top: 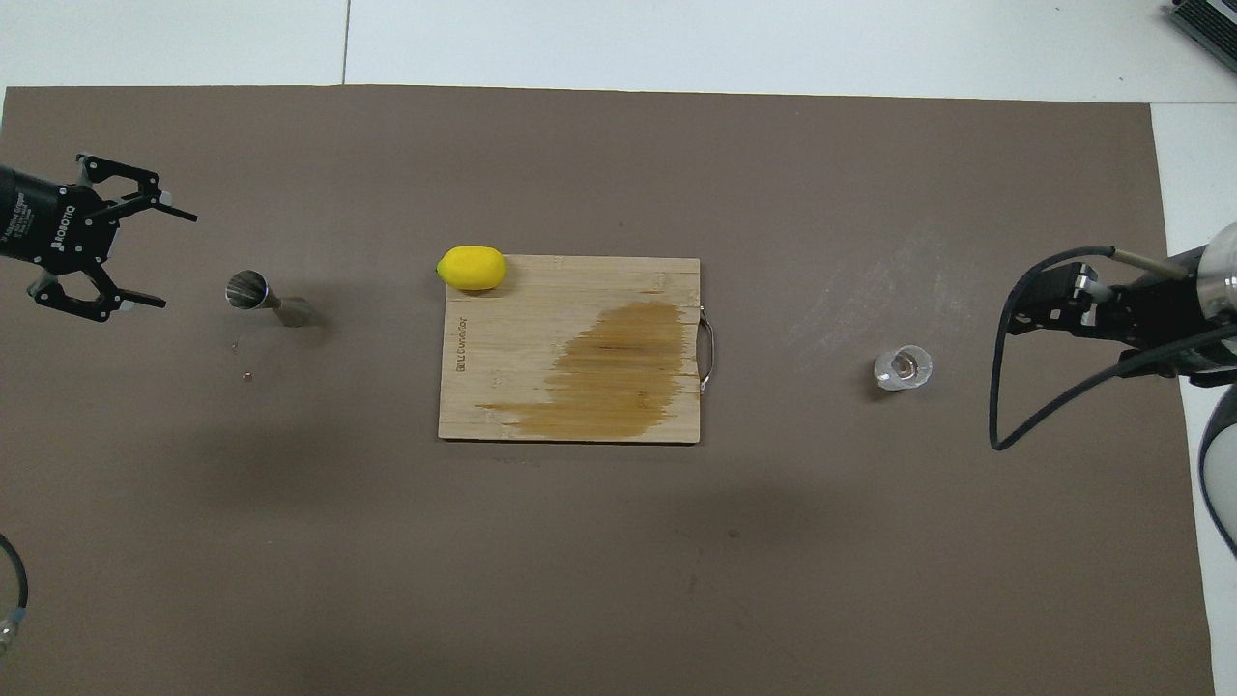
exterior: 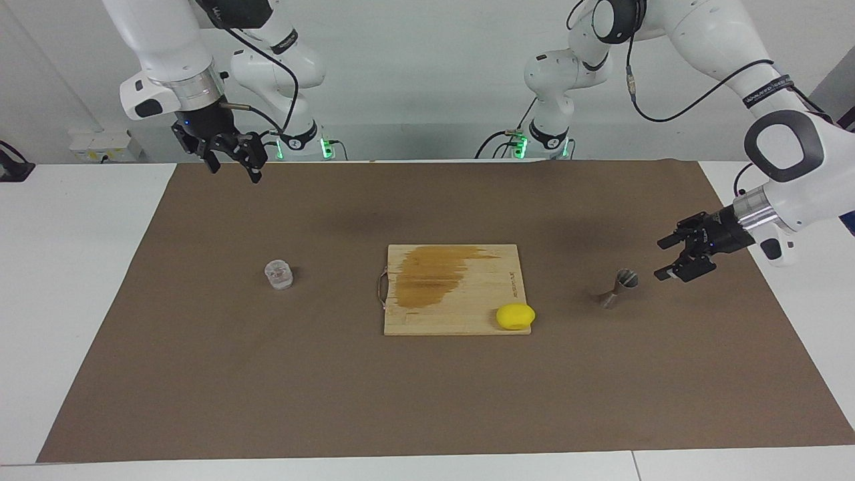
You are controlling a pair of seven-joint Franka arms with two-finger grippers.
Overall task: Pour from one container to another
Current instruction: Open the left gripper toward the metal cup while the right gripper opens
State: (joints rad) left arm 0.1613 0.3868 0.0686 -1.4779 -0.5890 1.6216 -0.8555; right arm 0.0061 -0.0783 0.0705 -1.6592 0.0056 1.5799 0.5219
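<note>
The clear glass cup [exterior: 278,274] [top: 903,368] stands on the brown mat toward the right arm's end of the table. The small steel jigger [exterior: 618,288] [top: 255,295] stands upright toward the left arm's end. My left gripper [exterior: 661,260] [top: 178,261] is open, well above the table and turned sideways just beside the jigger, a short gap away from it. My right gripper [exterior: 234,168] [top: 1013,320] hangs open and empty high over the mat's edge by the robots, well away from the cup.
A wooden cutting board [exterior: 467,304] [top: 503,387] with a dark wet stain lies at the middle of the mat. A yellow lemon [exterior: 515,316] [top: 472,268] rests on its corner toward the jigger. White table borders the mat [exterior: 200,374].
</note>
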